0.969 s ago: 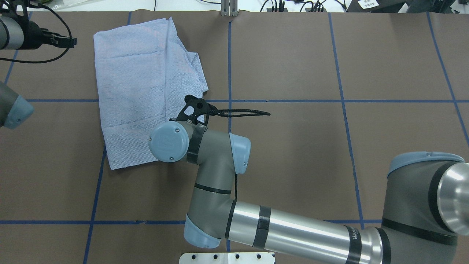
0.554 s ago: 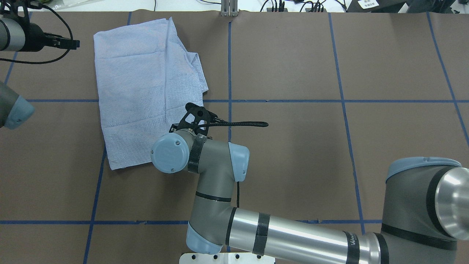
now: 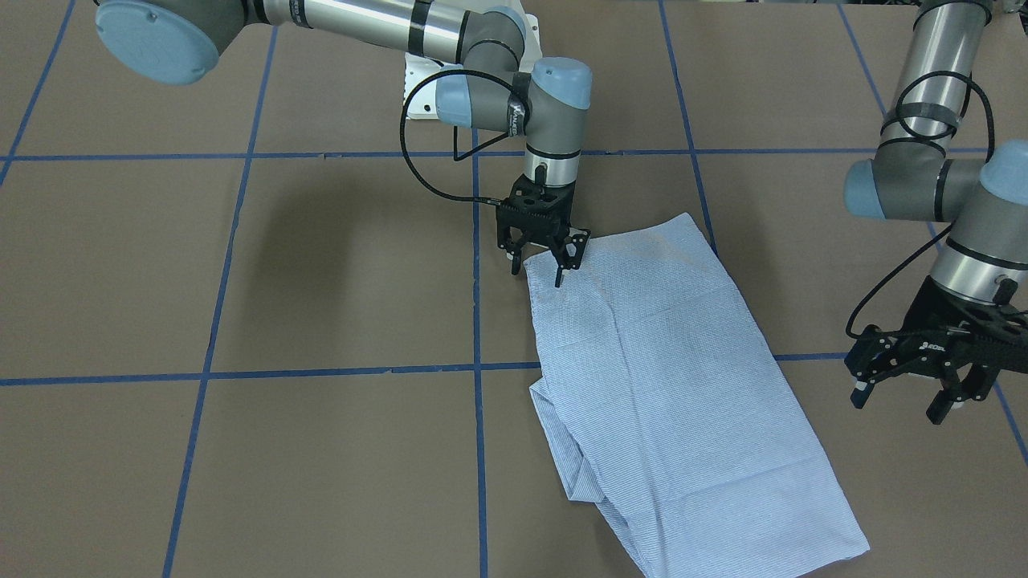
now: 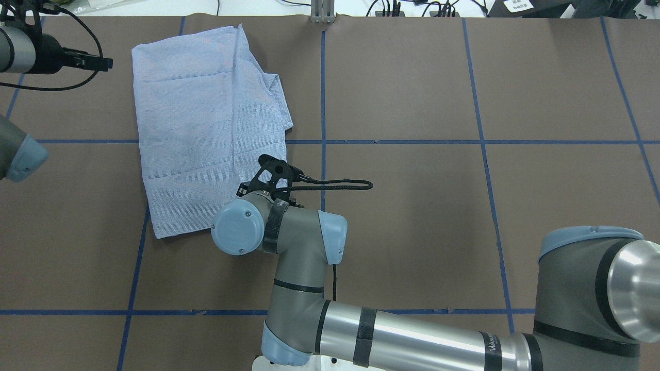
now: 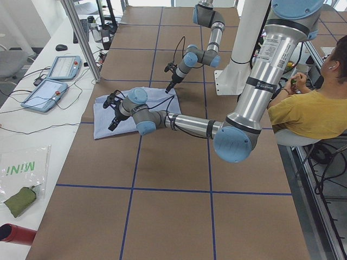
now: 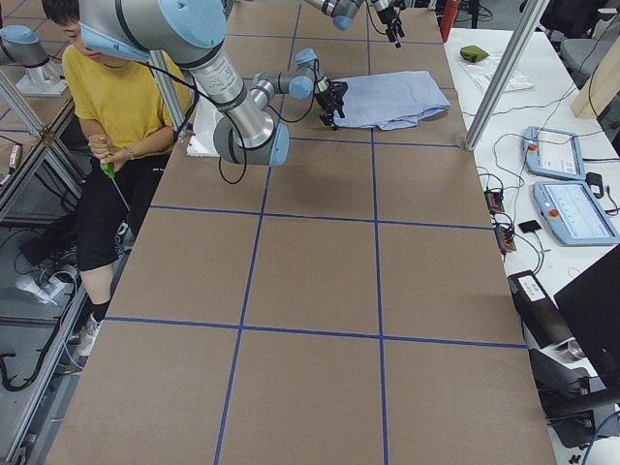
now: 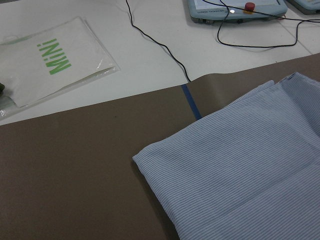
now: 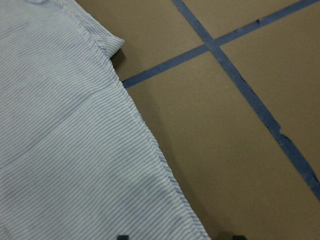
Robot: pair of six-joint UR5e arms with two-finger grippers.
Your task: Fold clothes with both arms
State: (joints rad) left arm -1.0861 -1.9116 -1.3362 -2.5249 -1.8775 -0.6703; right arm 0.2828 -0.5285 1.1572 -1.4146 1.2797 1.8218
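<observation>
The light blue striped shirt [image 4: 206,113] lies folded into a long rectangle on the brown table; it also shows in the front view [image 3: 675,385]. My right gripper [image 3: 538,269] is open and points down, its fingers astride the shirt's near corner. In the right wrist view the shirt's edge [image 8: 150,150] runs between the two fingertips. In the overhead view the right wrist hides this gripper. My left gripper [image 3: 903,397] is open and empty, hovering beside the shirt's far left corner [image 7: 145,160], apart from the cloth.
Blue tape lines [image 4: 323,103] grid the table. Beyond the far edge lie teach pendants [image 7: 235,7], cables and a clear bag printed in green [image 7: 50,55]. The white pedestal [image 4: 319,363] stands at the near edge. An operator in yellow [image 5: 314,114] sits behind the robot.
My right wrist and gripper have lowered at the shirt's near corner. The left gripper has stayed in place. The shirt has not moved.
</observation>
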